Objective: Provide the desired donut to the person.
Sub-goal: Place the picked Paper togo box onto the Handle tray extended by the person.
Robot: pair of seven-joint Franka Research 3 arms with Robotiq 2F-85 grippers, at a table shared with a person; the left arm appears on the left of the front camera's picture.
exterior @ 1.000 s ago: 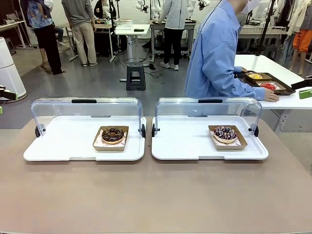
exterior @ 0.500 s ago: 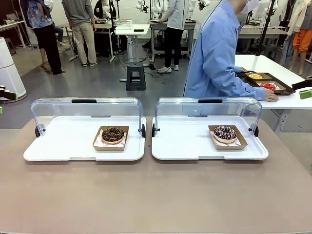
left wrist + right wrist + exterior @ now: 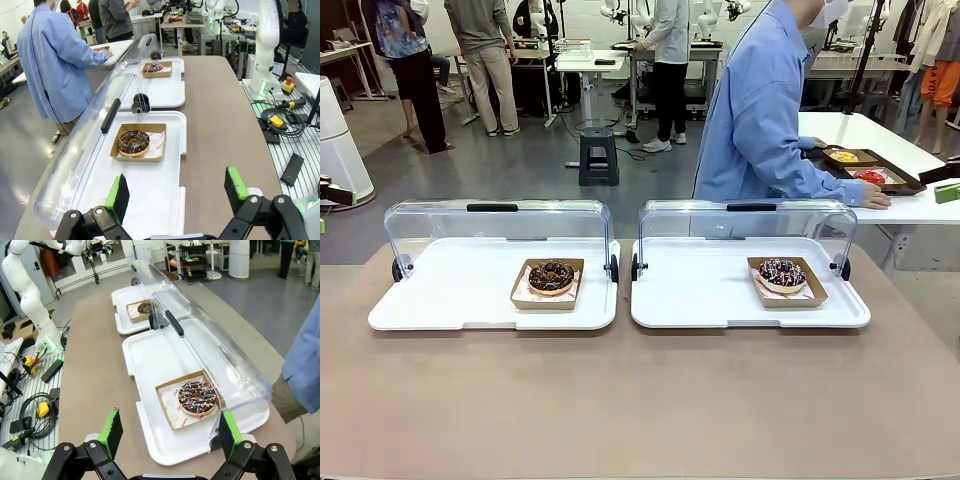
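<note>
Two white trays with raised clear lids sit side by side on the brown table. On the left tray [image 3: 440,300] a chocolate donut [image 3: 551,275] rests in a cardboard holder, also seen as the chocolate donut [image 3: 133,142]. The right tray [image 3: 690,300] holds a chocolate donut with coloured sprinkles [image 3: 782,272], the same sprinkled donut [image 3: 197,397]. The person [image 3: 760,120] in a light blue shirt stands behind the right tray, turned toward a side table. My left gripper [image 3: 176,191] hangs open above the left tray's near end. Over the right tray's end, my right gripper [image 3: 169,432] is open too.
A white side table [image 3: 880,150] at the far right carries a dark tray with small dishes, and the person's hand rests on it. Other people and workbenches stand far behind. The front half of the brown table [image 3: 640,400] is bare.
The person has leaned slightly left at the side table. Both donuts and trays stay where they were.
</note>
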